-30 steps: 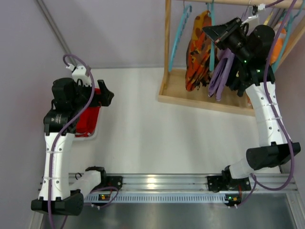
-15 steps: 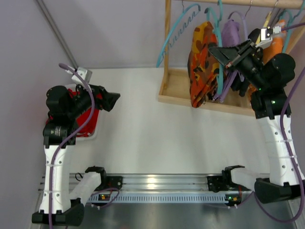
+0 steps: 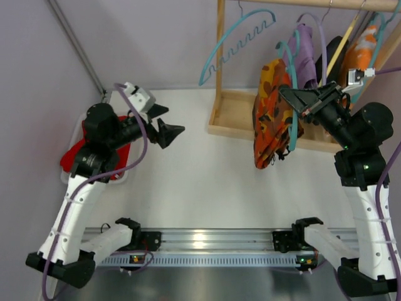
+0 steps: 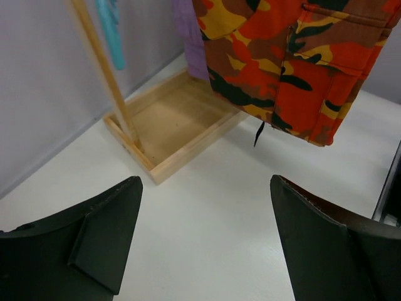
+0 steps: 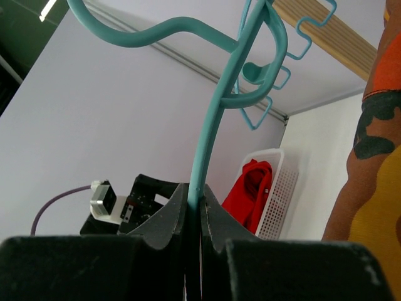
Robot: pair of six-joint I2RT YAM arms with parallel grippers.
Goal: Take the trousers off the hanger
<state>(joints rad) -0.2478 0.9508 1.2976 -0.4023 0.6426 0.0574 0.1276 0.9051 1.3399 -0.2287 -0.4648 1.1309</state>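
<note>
Worktop (image 3: 207,188) with wooden rack (image 3: 220,63) at its far right. The trousers (image 3: 270,113) hang draped on the hanger (image 3: 292,128), held out in front of the rack above the worktop: not yet removed. The right jaws are clamped tight on the hanger's stem; the left jaws gape wide, empty, aimed at the trousers but well apart from them. Left to do, by judgement: seize the cloth and draw it free

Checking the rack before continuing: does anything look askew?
Yes. The hanger, pinched in the right gripper, leans off vertical with the trousers dangling from it. An empty teal hanger beside the rack post also hangs steeply slanted.
</note>
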